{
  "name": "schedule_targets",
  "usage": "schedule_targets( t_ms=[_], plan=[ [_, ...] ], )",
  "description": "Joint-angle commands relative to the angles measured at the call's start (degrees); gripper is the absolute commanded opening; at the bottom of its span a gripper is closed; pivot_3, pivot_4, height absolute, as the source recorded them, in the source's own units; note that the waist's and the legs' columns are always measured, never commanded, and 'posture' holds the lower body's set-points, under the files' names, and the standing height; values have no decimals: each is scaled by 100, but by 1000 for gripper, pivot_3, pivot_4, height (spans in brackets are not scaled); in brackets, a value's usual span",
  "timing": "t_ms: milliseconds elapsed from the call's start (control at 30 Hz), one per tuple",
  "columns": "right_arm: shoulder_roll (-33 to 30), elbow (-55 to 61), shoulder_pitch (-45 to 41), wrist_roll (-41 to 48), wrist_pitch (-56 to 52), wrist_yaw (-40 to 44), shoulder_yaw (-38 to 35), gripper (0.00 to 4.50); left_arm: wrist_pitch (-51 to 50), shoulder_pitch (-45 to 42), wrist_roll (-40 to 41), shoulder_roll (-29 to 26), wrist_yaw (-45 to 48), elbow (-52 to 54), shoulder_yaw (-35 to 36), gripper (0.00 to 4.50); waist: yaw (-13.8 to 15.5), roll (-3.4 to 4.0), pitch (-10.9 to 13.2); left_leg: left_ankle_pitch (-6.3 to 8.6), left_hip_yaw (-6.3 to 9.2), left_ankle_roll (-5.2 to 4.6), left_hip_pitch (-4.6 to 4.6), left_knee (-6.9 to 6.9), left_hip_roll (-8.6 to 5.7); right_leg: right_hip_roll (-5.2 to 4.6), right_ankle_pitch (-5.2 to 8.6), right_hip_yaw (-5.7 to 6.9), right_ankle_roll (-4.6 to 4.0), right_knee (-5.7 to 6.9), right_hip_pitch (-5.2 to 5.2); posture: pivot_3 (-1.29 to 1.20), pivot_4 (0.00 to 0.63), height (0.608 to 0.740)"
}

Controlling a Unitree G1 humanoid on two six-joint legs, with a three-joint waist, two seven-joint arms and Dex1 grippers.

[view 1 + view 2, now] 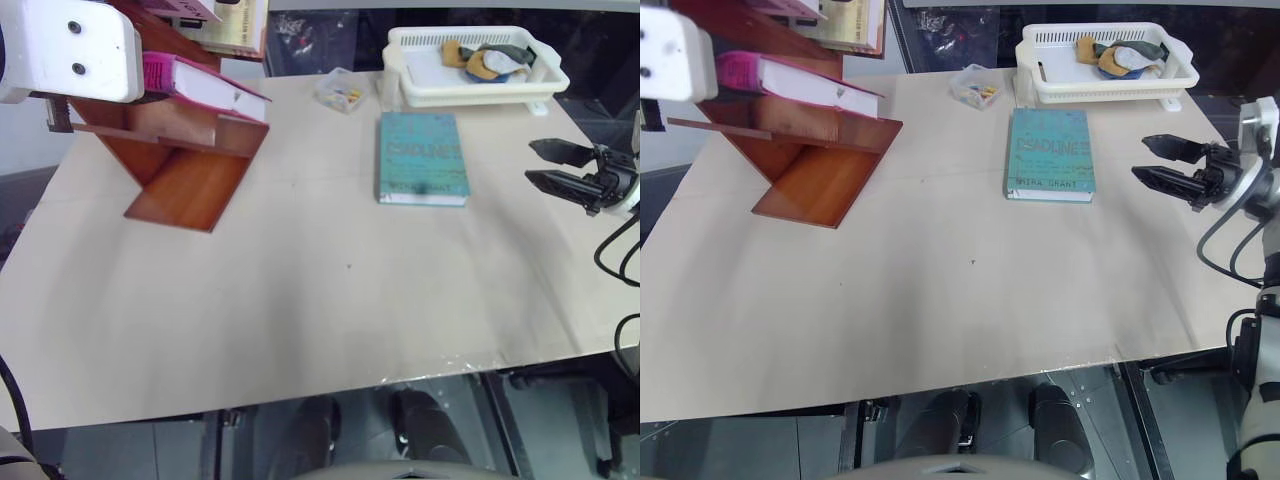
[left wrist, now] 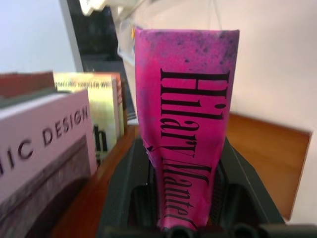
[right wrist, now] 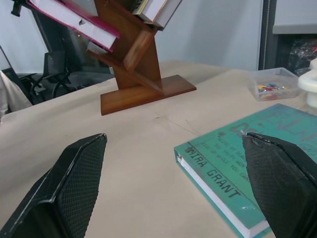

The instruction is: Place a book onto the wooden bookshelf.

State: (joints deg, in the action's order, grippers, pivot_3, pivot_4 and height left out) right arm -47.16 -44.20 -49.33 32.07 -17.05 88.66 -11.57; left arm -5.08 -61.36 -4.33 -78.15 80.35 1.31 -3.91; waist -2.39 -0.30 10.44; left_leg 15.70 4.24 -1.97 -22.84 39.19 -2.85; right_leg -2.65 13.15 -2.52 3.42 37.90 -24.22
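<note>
Pink is what we follow: the book (image 1: 205, 85) with the Hilary Mantel lettering is held slanted just above a board of the wooden bookshelf (image 1: 190, 165), its white page edges facing us and its far end poking out past the divider. In the left wrist view we look straight down the cover and see the left gripper (image 2: 184, 218) clamped on the near end of it, black fingers (image 2: 126, 183) pressed to either side. So the book is at the shelf, we reckon, but not yet let go. Beside it in that same view stands a pale design book (image 2: 44, 144) and a yellowish book (image 2: 101, 106), already shelved.

Over on the other side, the right gripper (image 1: 1170, 165) hangs above the table (image 1: 330, 300) with its jaws spread wide and nothing between them, near the teal-green book (image 1: 1050, 150), which lies flat and untouched. Behind that sit a small clear box (image 1: 340, 90) and the white plastic basket (image 1: 420, 95).

Where does that leave us? The carrying and the placing look nearly done. What remains, by our reading, is to set the book down fully on the slanted board, open the left fingers and draw the arm clear without dragging the book back off. We cannot tell from here whether its lower edge will be seated against the divider.
</note>
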Motion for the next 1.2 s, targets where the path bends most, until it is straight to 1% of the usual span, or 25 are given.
schedule_targets(
  t_ms=[33, 200, 500, 733, 800, 900, 1067, 1200],
  plan=[
    [-78, 31, -152, 104, 60, 384, -19, 4500, 199, 82, -131, -186, -222, -114, 299, 793, 1, 0, 0, 0, 0, 0, 0, 0, 0, 0, 0, 0, 0, 0, 0, 0, 150, 740],
    [-82, -3, -167, 108, 74, 384, 2, 4500, 297, 273, 27, -118, -388, -194, 456, 793, 1, 0, 3, 1, 0, -2, 0, 0, 0, 0, 0, 1, 0, 1, 0, 0, 150, 740],
    [-82, -52, -196, 100, 115, 384, -13, 4500, 273, 714, 50, -170, -642, -242, 678, 793, 1, 1, 4, 1, 0, -2, 0, 0, 0, -1, 0, -1, 0, 2, -2, 0, 150, 740],
    [-105, -5, -117, 114, 116, 384, -56, 4500, 651, 1151, 28, -231, -835, -539, 811, 793, 0, 2, 5, 1, -1, -2, -1, 0, 1, -1, 0, -2, 0, 6, -6, 0, 150, 740],
    [-114, -20, -110, 104, 127, 384, -72, 4500, 761, 1150, 103, -111, -942, -704, 824, 793, 2, 2, 5, 1, -1, -2, -1, -1, 1, -1, 0, -2, 0, 6, -5, 0, 150, 740],
    [-121, -39, -105, 91, 143, 384, -89, 4500, 1012, 1227, -35, -116, -1078, -1001, 749, 793, 3, 1, 5, 2, -1, -2, -3, -1, 0, -2, 0, -2, -1, 4, -6, 0, 150, 740],
    [-127, -38, -99, 91, 154, 384, -96, 4500, 1123, 1205, 95, -54, -1107, -1103, 759, 793, -2, 2, 5, 2, -1, -2, -2, -1, 0, -3, -1, -2, -1, 6, -6, 0, 150, 740],
    [-134, -46, -99, 77, 178, 384, -110, 4500, 1247, 1178, 33, -54, -1146, -1303, 691, 793, -4, 2, 6, 2, -1, -3, -2, -1, 1, -2, -1, -3, -1, 7, -8, 0, 150, 740]
  ],
)
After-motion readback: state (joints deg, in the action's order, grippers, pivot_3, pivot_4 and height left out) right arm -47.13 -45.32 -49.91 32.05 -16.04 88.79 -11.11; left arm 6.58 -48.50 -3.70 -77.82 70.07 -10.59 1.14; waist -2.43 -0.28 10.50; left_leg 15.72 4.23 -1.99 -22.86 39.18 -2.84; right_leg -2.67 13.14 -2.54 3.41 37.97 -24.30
